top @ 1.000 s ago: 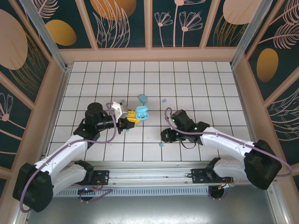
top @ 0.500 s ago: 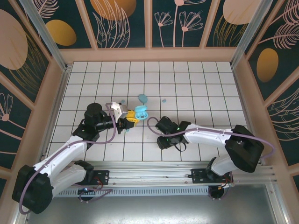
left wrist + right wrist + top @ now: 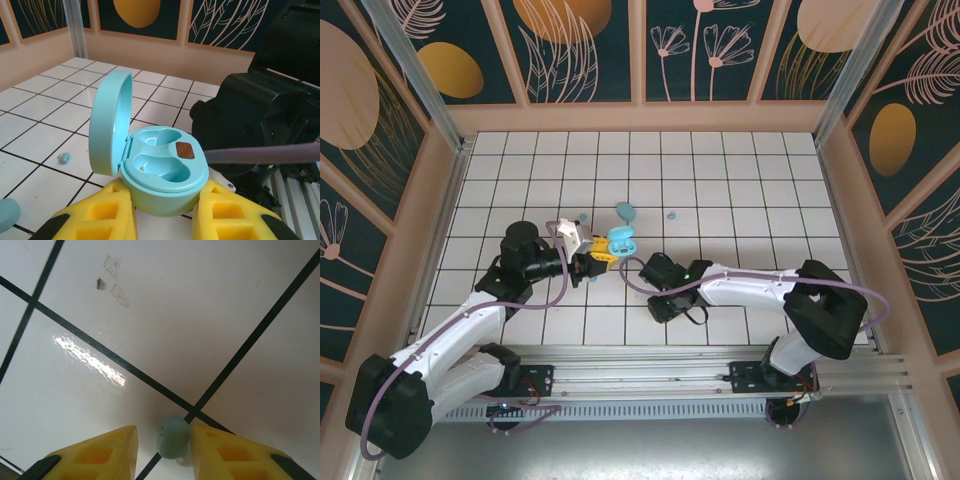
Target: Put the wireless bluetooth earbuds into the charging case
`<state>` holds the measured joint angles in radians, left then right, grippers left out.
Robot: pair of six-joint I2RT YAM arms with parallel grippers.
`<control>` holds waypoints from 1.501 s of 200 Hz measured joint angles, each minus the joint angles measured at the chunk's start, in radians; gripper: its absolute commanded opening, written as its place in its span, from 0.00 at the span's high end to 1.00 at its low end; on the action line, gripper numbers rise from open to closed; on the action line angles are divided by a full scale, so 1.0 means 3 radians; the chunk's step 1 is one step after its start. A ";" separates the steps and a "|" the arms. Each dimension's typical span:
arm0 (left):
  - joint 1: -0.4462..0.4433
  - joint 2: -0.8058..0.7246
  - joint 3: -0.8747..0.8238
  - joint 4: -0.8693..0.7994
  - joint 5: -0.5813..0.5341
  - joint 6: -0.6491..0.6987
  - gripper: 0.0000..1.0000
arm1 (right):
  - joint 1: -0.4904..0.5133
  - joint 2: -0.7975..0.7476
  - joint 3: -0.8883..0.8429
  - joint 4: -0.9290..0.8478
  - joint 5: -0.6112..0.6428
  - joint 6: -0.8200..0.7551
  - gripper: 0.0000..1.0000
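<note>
Left tool (image 3: 165, 196): clamping the open case (image 3: 165, 167).
Right tool (image 3: 164, 430): sitting narrow, straddling an earbud (image 3: 173, 438) that is touching one finger.
Desk (image 3: 40, 117): carrying a loose earbud (image 3: 65, 158).

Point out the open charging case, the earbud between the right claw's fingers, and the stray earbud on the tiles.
Charging case (image 3: 161, 199): left wrist view, front of its base.
First earbud (image 3: 173, 437): right wrist view, its rounded middle.
Stray earbud (image 3: 65, 158): left wrist view, its top.

Top camera looks down from above; wrist cameras sit close behind left claw (image 3: 165, 200) and right claw (image 3: 163, 434), sharing tiles (image 3: 740, 190)
</note>
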<state>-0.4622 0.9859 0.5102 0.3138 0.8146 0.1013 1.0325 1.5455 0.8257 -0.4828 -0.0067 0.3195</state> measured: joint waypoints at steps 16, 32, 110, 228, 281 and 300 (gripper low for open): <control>0.0000 0.0000 0.0000 -0.0015 -0.0017 0.0008 0.88 | 0.0011 0.0043 0.0001 -0.0003 0.0011 0.0000 0.68; 0.0000 0.0000 0.0000 -0.0015 -0.0027 0.0008 0.88 | 0.0017 0.0070 0.0001 -0.0003 0.0018 0.0000 0.68; 0.0000 -0.0031 0.0000 -0.0041 -0.0039 0.0008 0.88 | 0.0028 0.0061 0.0000 0.0003 0.0070 0.0023 0.85; 0.0000 -0.0032 0.0000 -0.0034 -0.0041 0.0008 0.88 | -0.0743 -0.1633 -0.0161 0.0167 -0.0346 0.0367 0.85; 0.0000 0.0058 0.0000 0.0079 -0.0039 0.0008 0.88 | -0.0762 -0.1614 0.0483 0.0191 -0.0741 0.0365 0.85; 0.0000 0.0084 0.0000 0.0093 -0.0038 0.0008 0.88 | -0.0762 -0.1485 0.0731 0.0193 -0.0886 0.0355 0.85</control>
<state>-0.4622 1.0111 0.5102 0.3416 0.8032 0.1036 0.8040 1.1000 1.0451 -0.4248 -0.2726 0.4259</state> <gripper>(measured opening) 0.226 0.146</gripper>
